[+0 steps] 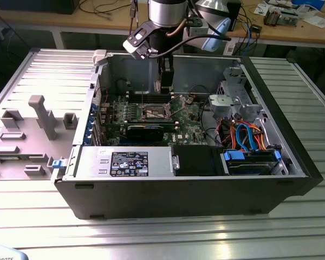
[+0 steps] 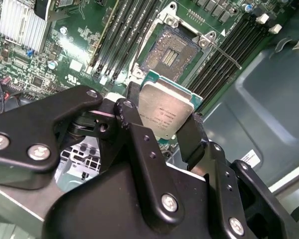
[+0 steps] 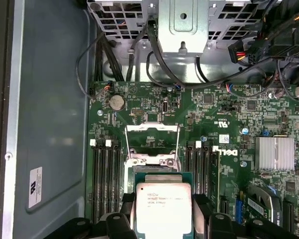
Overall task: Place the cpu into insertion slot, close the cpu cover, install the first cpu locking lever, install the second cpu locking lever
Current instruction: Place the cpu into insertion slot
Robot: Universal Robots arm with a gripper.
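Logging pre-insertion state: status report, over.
Gripper shut on small flat square silver-topped cpu, held above green board. Square dark-centred, silver-bordered insertion slot uncovered, empty. Nothing seen between them.

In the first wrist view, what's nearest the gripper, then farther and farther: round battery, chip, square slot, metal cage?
1. Chip: held in the gripper.
2. Square slot: just past the chip, between the memory slots.
3. Round battery: farther on, near the board's edge.
4. Metal cage: beyond the board.

The gripper (image 2: 162, 122) is clamping the chip (image 2: 165, 105) by two edges; the socket (image 2: 172, 50) is lying at the chip's twelve o'clock.
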